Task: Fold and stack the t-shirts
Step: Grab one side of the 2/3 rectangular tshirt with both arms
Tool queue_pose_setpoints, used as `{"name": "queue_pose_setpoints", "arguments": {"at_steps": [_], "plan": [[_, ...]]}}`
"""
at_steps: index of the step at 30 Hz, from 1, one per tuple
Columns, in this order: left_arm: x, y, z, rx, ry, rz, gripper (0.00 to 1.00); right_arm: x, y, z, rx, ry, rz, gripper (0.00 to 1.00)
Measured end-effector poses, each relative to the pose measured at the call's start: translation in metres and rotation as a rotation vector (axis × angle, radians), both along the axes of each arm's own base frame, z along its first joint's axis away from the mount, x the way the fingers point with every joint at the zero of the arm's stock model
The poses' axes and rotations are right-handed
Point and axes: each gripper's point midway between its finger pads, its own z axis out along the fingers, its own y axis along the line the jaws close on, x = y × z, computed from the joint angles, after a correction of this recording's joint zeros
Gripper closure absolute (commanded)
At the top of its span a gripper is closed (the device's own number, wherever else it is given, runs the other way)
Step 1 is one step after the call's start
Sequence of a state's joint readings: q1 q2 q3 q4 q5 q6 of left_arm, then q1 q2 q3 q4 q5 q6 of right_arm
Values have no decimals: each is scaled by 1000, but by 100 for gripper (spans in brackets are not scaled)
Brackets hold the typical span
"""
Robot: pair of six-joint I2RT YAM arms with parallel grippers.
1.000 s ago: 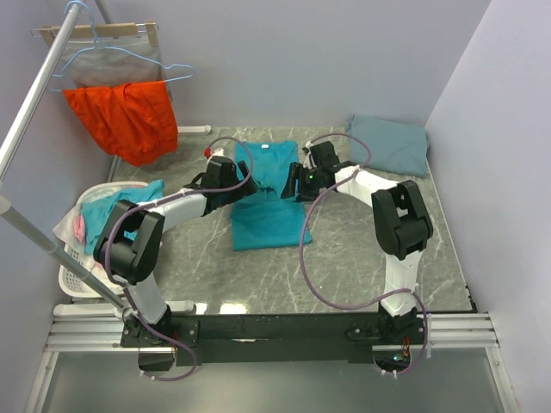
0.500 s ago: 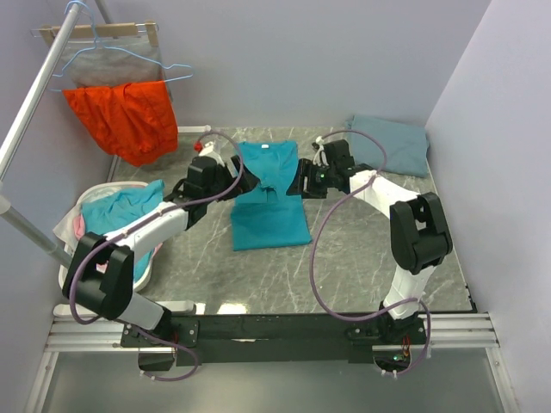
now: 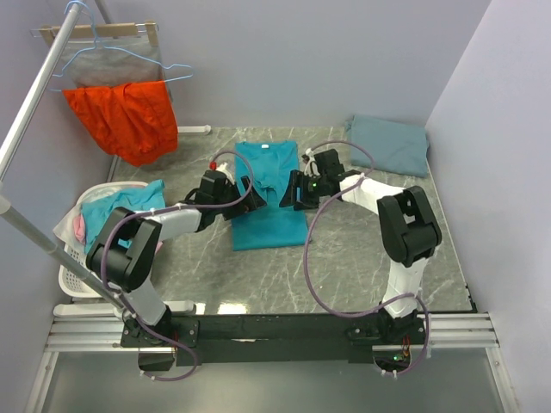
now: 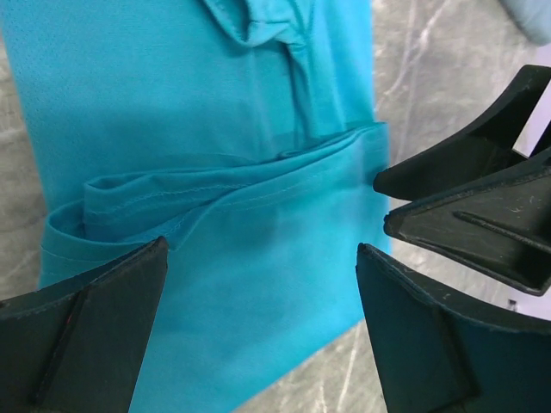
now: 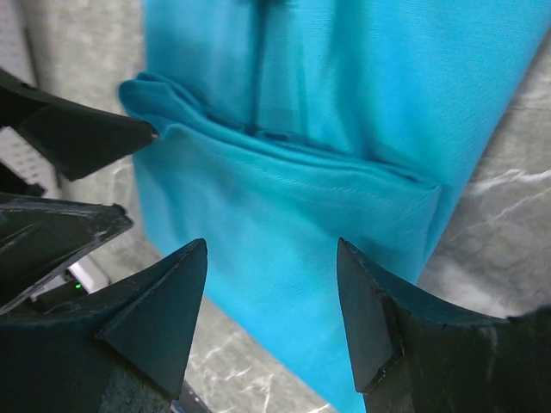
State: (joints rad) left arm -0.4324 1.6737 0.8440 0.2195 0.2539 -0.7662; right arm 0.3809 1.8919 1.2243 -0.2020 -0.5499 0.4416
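Both your left gripper (image 4: 262, 249) and right gripper (image 5: 271, 245) gape empty, flanking the teal shirt (image 3: 269, 219) toward the table (image 3: 362, 258)'s far edge.

The left gripper (image 3: 244, 193) is pulling back from beside the far left part of the teal shirt (image 3: 269, 225) to the left end of its cross fold. Its elbow, raised high and away from the shirt half a second ago, is sinking again. The right gripper (image 3: 292, 189) is likewise moving down the shirt's right edge to the fold's other end. The two are closing in across the shirt, nearer each other than before, and are uncovering more of the shirt's collar end.
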Motion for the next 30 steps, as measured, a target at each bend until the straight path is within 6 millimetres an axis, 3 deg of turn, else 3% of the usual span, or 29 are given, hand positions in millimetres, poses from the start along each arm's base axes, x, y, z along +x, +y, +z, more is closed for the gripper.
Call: {"name": "queue_pose_setpoints", "arguments": {"at_steps": [9, 15, 21, 25, 30], "plan": [[16, 4, -8, 55, -28, 25, 4, 4, -3, -30, -48, 44, -17, 31], [31, 6, -7, 97, -72, 35, 4, 9, -1, -30, -40, 33, -18, 31], [47, 10, 11, 129, -155, 57, 3, 13, 0, -28, -32, 10, -18, 30], [48, 19, 44, 131, -233, 95, 2, 12, -5, -22, -46, -26, -24, 29], [39, 37, 104, 121, -358, 165, 1, 16, -19, 23, -88, -156, -50, 27]]}}
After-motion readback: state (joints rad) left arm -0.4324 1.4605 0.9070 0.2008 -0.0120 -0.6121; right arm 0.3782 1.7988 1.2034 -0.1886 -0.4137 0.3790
